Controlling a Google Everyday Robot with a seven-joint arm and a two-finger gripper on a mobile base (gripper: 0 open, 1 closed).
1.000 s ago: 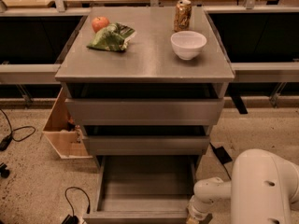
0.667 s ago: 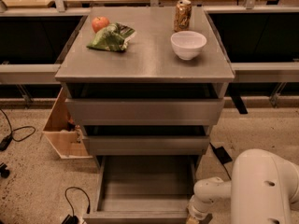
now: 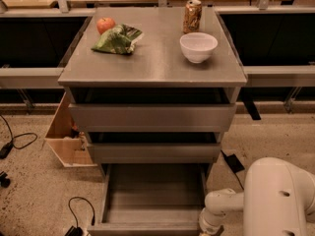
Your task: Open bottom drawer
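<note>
The bottom drawer point(image 3: 153, 196) of the grey metal cabinet stands pulled far out, and its plain grey tray shows empty. Its front edge point(image 3: 147, 227) lies at the bottom of the camera view. The mid-sized drawer front point(image 3: 153, 152) and the tall top drawer front point(image 3: 152, 118) above it sit slightly out from the cabinet. My white arm point(image 3: 278, 198) comes in from the lower right. My gripper point(image 3: 210, 228) is at the drawer's front right corner and is cut off by the bottom edge of the view.
On the cabinet top point(image 3: 152, 58) are a red apple point(image 3: 105, 24), a green chip bag point(image 3: 117, 39), a white bowl point(image 3: 198, 46) and a can point(image 3: 192, 16). A wooden box point(image 3: 66, 134) stands at the cabinet's left. Cables point(image 3: 78, 213) lie on the speckled floor.
</note>
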